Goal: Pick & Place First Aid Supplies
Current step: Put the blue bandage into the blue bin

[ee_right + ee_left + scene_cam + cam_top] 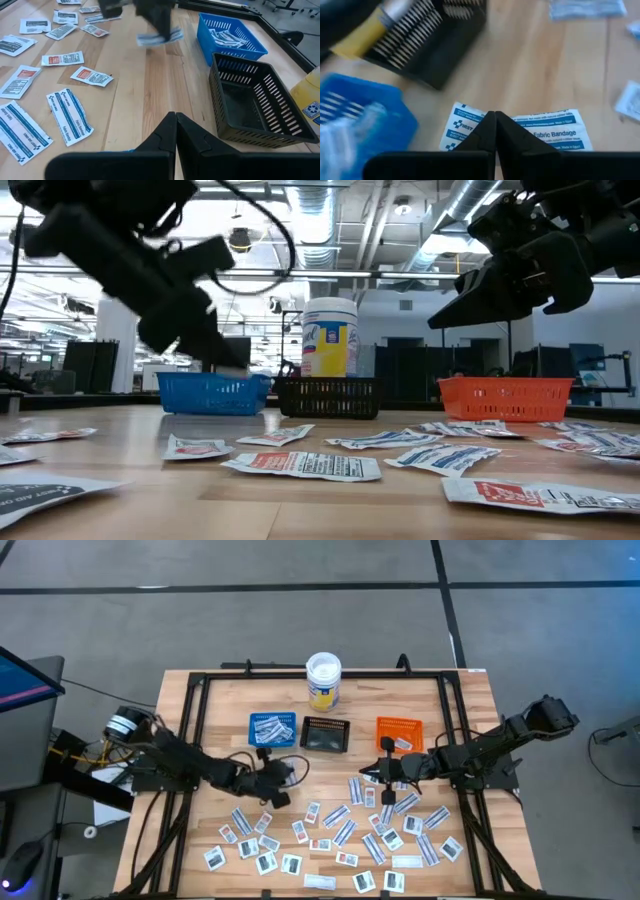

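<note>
Many small flat paper packets (340, 832) lie scattered over the near half of the wooden table, some as white-and-blue strips (70, 115), some as squarish white packets with red marks (91, 76). My left gripper (276, 784) hangs over the table near the blue tray, shut on a white-and-blue fabric bandage packet (547, 131). In the right wrist view that packet (160, 37) shows as a blur under the left gripper. My right gripper (383, 773) is shut and hovers near the orange tray (399, 731), above the table (140, 95). My left gripper pinches the bandage packet between its two shut fingers (485, 131) at one long edge (520, 120). The packet is lifted clear of the table and lies roughly level below the fingers, which slant down from the table's left.
A blue tray (272, 729) with several packets in it, a black tray (326, 734) and the orange tray with one packet stand in a row mid-table. The white-lidded yellow-labelled tub (323, 681) stands behind them. A black frame (200, 690) borders the table.
</note>
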`<state>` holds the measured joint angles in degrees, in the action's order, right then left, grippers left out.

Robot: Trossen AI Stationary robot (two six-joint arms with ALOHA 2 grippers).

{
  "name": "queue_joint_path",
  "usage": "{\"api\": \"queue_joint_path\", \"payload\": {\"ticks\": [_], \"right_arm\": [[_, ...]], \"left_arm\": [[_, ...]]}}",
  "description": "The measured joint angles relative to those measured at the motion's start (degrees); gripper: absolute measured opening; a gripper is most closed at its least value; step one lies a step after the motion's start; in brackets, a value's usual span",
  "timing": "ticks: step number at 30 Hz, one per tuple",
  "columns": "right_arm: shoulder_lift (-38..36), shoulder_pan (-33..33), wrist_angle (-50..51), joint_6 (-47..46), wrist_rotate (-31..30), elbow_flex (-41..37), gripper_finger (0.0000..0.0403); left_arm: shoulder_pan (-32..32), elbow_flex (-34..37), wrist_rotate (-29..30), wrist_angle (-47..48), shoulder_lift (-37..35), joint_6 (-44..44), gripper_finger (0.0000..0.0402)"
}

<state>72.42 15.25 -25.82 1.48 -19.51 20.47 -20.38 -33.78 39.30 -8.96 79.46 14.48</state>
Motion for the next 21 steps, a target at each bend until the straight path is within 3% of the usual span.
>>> {"api": "queue_joint_path", "payload": {"ticks": [9, 16, 21], "right_arm": [[0.00, 0.00, 0.04, 0.00, 0.01, 0.00, 0.0000], [0.00, 0.00, 0.04, 0.00, 0.00, 0.00, 0.0000], [0.00, 0.00, 0.12, 0.00, 0.00, 0.00, 0.0000]], "left_arm": [[6.03, -0.11, 21.17, -0.55, -10.09, -5.02, 0.0006], [14.10, -0.11, 18.64, 1.02, -10.40, 4.97, 0.0007], [17.02, -0.11, 17.66, 5.35, -10.34, 5.50, 0.0007]]}}
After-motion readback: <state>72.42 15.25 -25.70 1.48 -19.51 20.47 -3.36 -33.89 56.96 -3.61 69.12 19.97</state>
